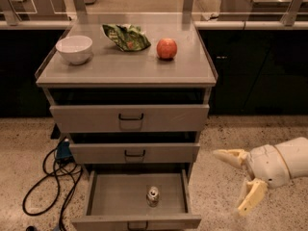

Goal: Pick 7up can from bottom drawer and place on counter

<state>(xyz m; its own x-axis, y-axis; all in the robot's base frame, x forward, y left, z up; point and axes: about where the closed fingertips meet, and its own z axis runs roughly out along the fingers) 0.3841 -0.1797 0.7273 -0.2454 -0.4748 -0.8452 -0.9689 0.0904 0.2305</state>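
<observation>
We see the bowl (74, 48), bag (127, 36) and fruit (166, 48) left to right on the tabletop (125, 70); the 7up can (153, 196) stands in the bottom drawer (115, 198); our tool (240, 179) hangs low, right of it.

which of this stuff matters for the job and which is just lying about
Job: can in the open bottom drawer; counter; pincer, open, low beside the drawer, clear of it.
Lying about: bowl, green bag, fruit, cable.

Lab-style test kitchen: a grey metal three-drawer cabinet (130, 117) stands on a speckled stone floor (236, 134) before dark base cabinets (260, 71), with black cables (50, 170) trailing beside it. The cream two-finger gripper (240, 179) hangs spread-fingered at lower right.
</observation>
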